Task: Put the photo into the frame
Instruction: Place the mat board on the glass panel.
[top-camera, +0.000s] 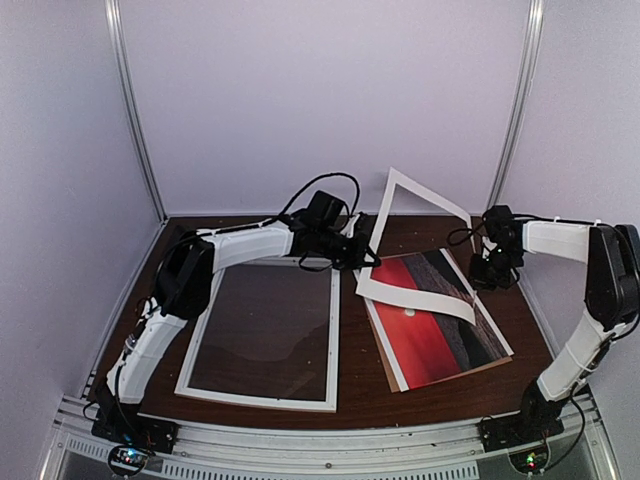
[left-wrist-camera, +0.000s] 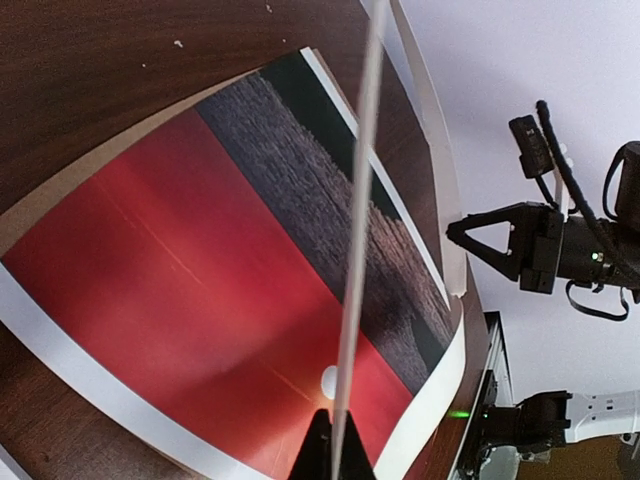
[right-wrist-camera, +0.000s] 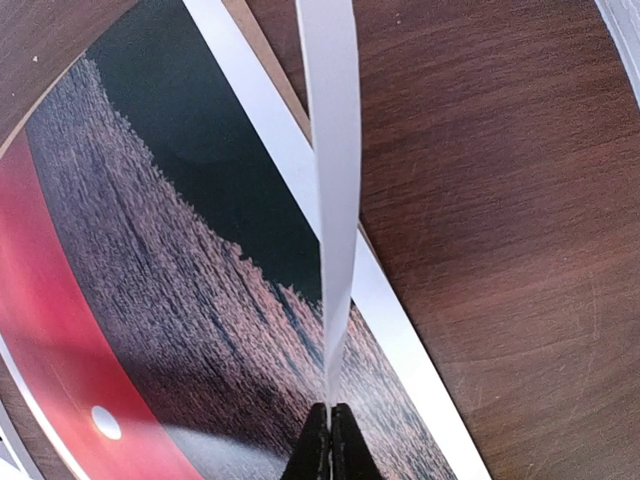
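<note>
The photo (top-camera: 440, 325), a red sunset over dark sea, lies flat at the right of the table on a brown backing board (top-camera: 388, 378). The frame (top-camera: 260, 399) lies flat at the left with a dark inside. Both grippers hold a white paper mat (top-camera: 415, 296) tilted up above the photo. My left gripper (top-camera: 362, 258) is shut on the mat's left edge and my right gripper (top-camera: 480, 265) on its right edge. In the left wrist view the gripper (left-wrist-camera: 335, 440) pinches the mat (left-wrist-camera: 358, 230) over the photo (left-wrist-camera: 200, 280). In the right wrist view the gripper (right-wrist-camera: 328, 430) pinches the mat (right-wrist-camera: 335, 200) over the photo (right-wrist-camera: 150, 260).
The dark wooden table (top-camera: 350, 370) is enclosed by pale walls with metal posts (top-camera: 135, 110) at the back corners. The left arm reaches across the frame's far edge. The right arm (left-wrist-camera: 560, 245) shows in the left wrist view.
</note>
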